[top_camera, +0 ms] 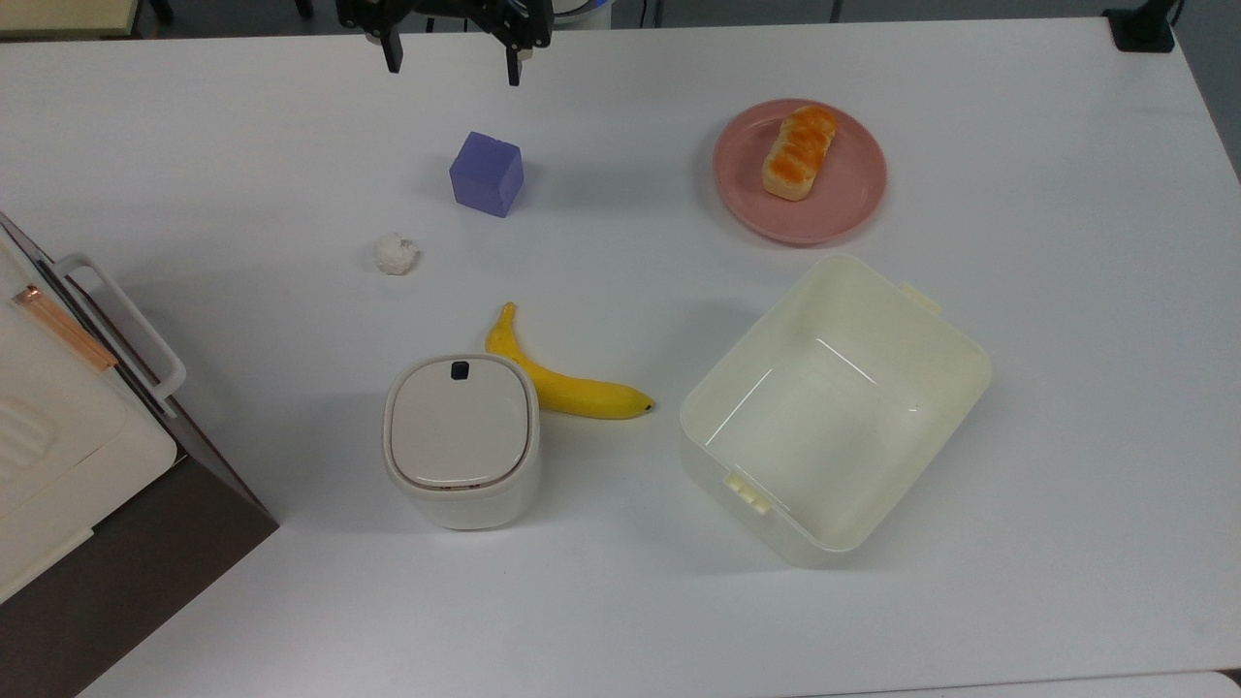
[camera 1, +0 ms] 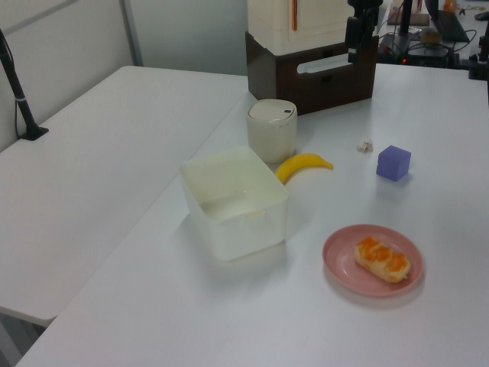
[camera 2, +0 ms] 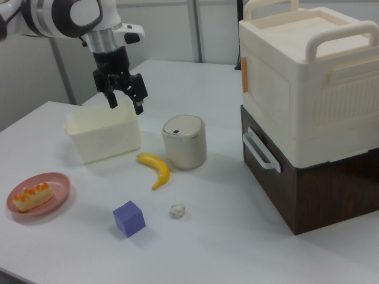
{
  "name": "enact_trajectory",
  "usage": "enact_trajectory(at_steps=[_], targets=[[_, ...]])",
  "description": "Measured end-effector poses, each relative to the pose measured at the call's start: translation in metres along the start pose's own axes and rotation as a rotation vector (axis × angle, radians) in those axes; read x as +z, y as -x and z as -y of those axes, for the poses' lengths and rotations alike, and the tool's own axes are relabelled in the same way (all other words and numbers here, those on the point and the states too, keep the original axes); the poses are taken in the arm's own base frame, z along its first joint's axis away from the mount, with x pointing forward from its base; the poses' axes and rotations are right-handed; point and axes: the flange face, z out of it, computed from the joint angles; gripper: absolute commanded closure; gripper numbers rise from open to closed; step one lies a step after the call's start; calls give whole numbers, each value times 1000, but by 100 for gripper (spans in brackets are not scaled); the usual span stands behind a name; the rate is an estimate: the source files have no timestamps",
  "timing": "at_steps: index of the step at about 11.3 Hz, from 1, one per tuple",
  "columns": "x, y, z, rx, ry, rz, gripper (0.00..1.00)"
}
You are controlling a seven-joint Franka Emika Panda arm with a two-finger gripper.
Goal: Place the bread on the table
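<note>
Purple cube (top_camera: pixel 486 174), banana (top_camera: pixel 565 375) beside lidded canister (top_camera: pixel 461 438), cream tub (top_camera: pixel 835 408), pink plate (top_camera: pixel 843 194)

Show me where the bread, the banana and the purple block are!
bread (top_camera: pixel 799 152), top view, middle of its orange ridged top.
banana (top_camera: pixel 572 392), top view, middle of its yellow curve.
purple block (top_camera: pixel 485 167), top view, its top face.

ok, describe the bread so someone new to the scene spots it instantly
Start at the white table and find the round pink plate near the cream tub. The bread lies on that plate: a short bun with glossy orange-brown ridged top and pale sides, unlike the longer, all-yellow banana.
</note>
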Motion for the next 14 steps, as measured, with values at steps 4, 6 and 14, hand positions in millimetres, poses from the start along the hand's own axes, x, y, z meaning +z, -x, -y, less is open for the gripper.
enact_trajectory(at_steps=[4, 6, 14], targets=[[0, 0, -1, -12, 0, 0, 0], [0, 0, -1, -13, 0, 0, 0], [63, 19, 93, -61, -25, -6, 0]])
